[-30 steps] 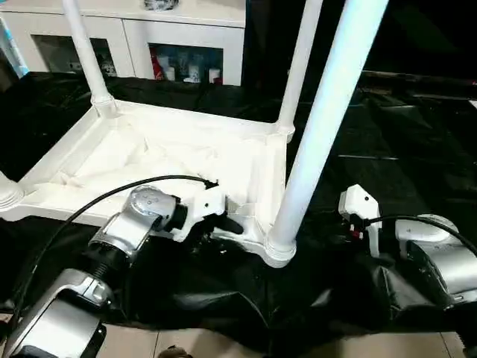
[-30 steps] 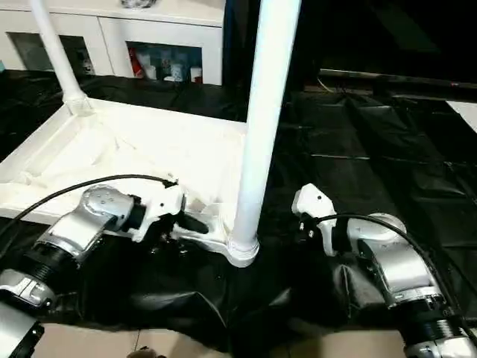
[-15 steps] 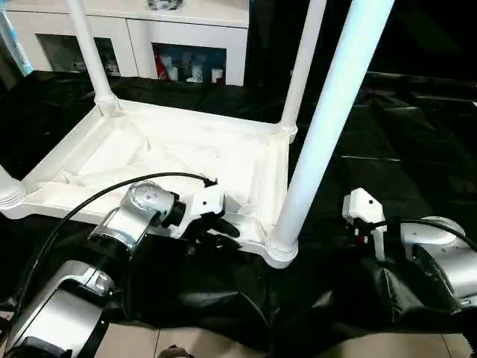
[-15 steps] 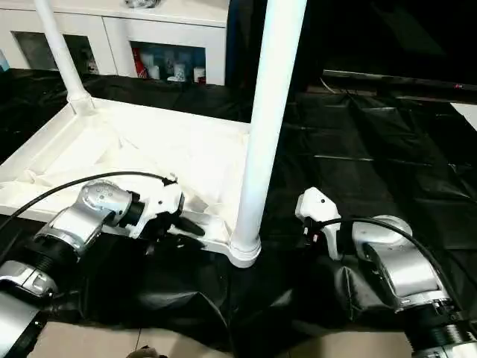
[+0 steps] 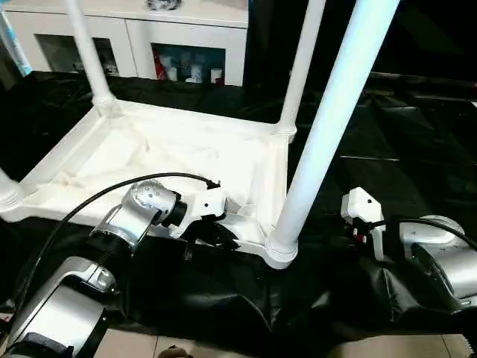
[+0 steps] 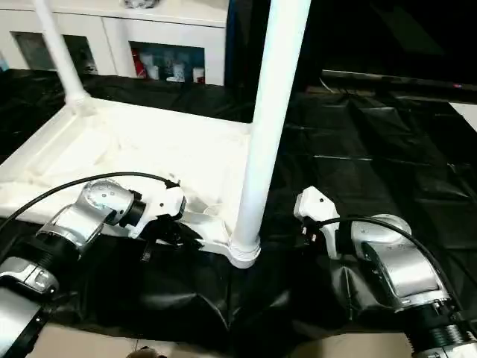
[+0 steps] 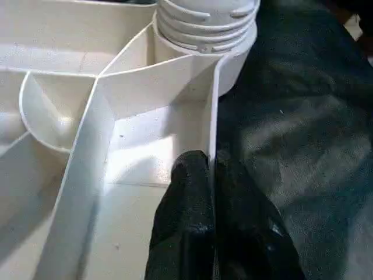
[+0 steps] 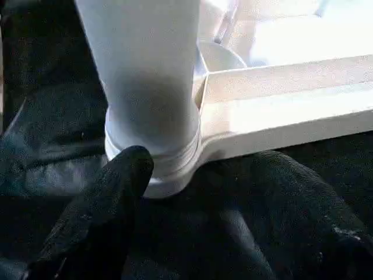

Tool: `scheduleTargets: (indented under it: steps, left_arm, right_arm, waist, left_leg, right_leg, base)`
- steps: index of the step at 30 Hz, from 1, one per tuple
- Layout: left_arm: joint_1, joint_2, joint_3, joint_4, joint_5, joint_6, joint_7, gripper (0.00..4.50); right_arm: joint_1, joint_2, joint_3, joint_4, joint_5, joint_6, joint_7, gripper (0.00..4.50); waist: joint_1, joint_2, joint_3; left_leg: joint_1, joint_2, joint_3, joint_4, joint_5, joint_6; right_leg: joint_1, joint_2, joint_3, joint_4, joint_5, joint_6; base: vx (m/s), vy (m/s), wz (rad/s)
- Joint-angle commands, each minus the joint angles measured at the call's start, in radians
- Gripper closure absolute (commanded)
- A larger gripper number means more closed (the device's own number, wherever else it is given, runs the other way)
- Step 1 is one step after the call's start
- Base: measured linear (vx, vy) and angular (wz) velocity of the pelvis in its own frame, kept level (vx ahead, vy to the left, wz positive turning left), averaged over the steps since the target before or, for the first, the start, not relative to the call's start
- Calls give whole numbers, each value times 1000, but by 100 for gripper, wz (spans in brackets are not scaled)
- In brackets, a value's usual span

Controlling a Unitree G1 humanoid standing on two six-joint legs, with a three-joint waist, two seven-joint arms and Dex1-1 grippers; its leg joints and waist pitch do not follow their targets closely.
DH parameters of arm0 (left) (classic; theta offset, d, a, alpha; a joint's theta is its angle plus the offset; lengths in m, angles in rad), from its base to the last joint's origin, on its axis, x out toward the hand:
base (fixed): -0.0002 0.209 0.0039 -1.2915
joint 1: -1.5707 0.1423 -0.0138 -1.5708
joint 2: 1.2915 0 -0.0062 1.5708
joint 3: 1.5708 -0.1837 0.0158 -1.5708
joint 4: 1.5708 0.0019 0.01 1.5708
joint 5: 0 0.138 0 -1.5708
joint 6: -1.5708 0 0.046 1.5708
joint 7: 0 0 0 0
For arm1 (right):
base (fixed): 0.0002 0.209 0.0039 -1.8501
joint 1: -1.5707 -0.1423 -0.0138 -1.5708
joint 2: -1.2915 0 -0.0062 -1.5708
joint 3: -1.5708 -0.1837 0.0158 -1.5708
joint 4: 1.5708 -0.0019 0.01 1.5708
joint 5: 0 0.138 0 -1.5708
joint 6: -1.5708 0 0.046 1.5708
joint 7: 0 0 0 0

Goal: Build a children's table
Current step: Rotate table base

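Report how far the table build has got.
Done: the tabletop lies upside down on the black sheet, and four legs stand in its corner sockets, the nearest leg upright. In hand: the left gripper is shut on the tabletop's near rim wall beside that leg; the right gripper is open, its fingers by the leg's base. Left: apparently turning the table onto its legs; how firmly they are seated cannot be told.

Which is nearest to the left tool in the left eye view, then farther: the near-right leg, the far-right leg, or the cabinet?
From the left tool:
1. Near-right leg, just beside it at the tabletop's front corner.
2. Far-right leg, at the back corner.
3. Cabinet, behind the table.
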Motion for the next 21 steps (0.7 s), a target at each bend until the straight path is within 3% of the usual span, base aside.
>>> scheduleTargets:
  steps: [1, 4, 8, 11, 12, 13, 14, 15, 16, 17, 18, 21]
  left_arm:
    - [20, -8, 34, -5, -5, 77, 70, 450]
    - [23, -24, 61, -9, -25, 117, 110, 450]
    - [74, -43, 110, -95, -42, 231, 229, 450]
    - [125, -26, 104, -181, -24, 241, 238, 450]
    - [146, -13, 94, -212, -3, 210, 240, 450]
    - [162, 0, 83, -239, 14, 193, 239, 450]
    - [182, 13, 80, -272, 27, 170, 244, 450]
    - [183, 14, 79, -274, 28, 169, 245, 450]
    - [196, 21, 78, -297, 34, 162, 250, 450]
    - [209, 22, 86, -329, 22, 174, 250, 450]
    - [222, 23, 93, -365, 9, 194, 250, 450]
    - [242, 31, 99, -428, -11, 236, 250, 450]
  right_arm:
    - [-13, 11, -24, 7, 33, 26, -17, 83]
    - [-20, 22, -32, 23, 33, 18, -33, 65]
    - [-54, 79, -47, 94, 2, -64, -119, 36]
    - [-67, 106, -26, 117, -39, -101, -170, 18]
    - [-75, 122, -18, 130, -60, -105, -205, 18]
    - [-81, 134, -14, 138, -73, -104, -231, 18]
    - [-94, 155, -16, 151, -80, -98, -264, 18]
    - [-95, 156, -16, 152, -80, -98, -266, 18]
    - [-103, 167, -17, 161, -80, -94, -283, 18]
    - [-109, 177, -13, 166, -77, -97, -283, 18]
    - [-116, 182, -1, 176, -78, -106, -273, 18]
    - [-126, 192, 42, 194, -63, -121, -185, 18]
  waist:
    - [4, -2, -70]
    - [-1, -3, -70]
    - [-13, -4, -72]
    - [-19, -3, -72]
    - [-23, -9, -73]
    - [-22, -5, -74]
    - [-29, -10, -72]
    - [-33, -3, -69]
    - [-34, 0, -69]
    - [-37, -10, -69]
    - [-36, -4, -67]
    - [-38, -8, -68]
  left_leg:
    - [-2, 23, -4, -60, -183, 55]
    - [-3, 19, -5, -58, -183, 55]
    - [-5, 15, -4, -55, -175, 51]
    - [-8, 17, -4, -57, -159, 62]
    - [-10, 18, -4, -58, -152, 63]
    - [-8, 20, -7, -59, -151, 59]
    - [-9, 18, -4, -60, -158, 63]
    - [-9, 18, -6, -62, -169, 61]
    - [-2, 18, -5, -60, -188, 58]
    - [-5, 20, -6, -61, -191, 56]
    - [-1, 21, -6, -62, -202, 55]
    - [-2, 25, -7, -63, -203, 56]
  right_leg:
    - [63, -75, 53, -87, -388, -92]
    - [64, -74, 50, -94, -420, -78]
    - [63, -73, 47, -93, -426, -77]
    - [65, -70, 50, -90, -406, -78]
    - [64, -69, 50, -88, -396, -80]
    - [63, -73, 51, -82, -391, -85]
    - [61, -68, 51, -86, -397, -82]
    - [61, -69, 51, -89, -417, -76]
    - [57, -71, 51, -93, -445, -68]
    - [59, -73, 51, -91, -449, -68]
    - [55, -71, 51, -95, -466, -63]
    - [55, -75, 54, -88, -438, -80]
  base:
    - [0, 0, 0]
    - [0, 0, 0]
    - [0, 0, 0]
    - [0, 0, 0]
    - [0, 0, 0]
    - [0, 0, 0]
    - [0, 0, 0]
    - [0, 0, 0]
    - [0, 0, 0]
    - [0, 0, 0]
    - [0, 0, 0]
    - [0, 0, 0]
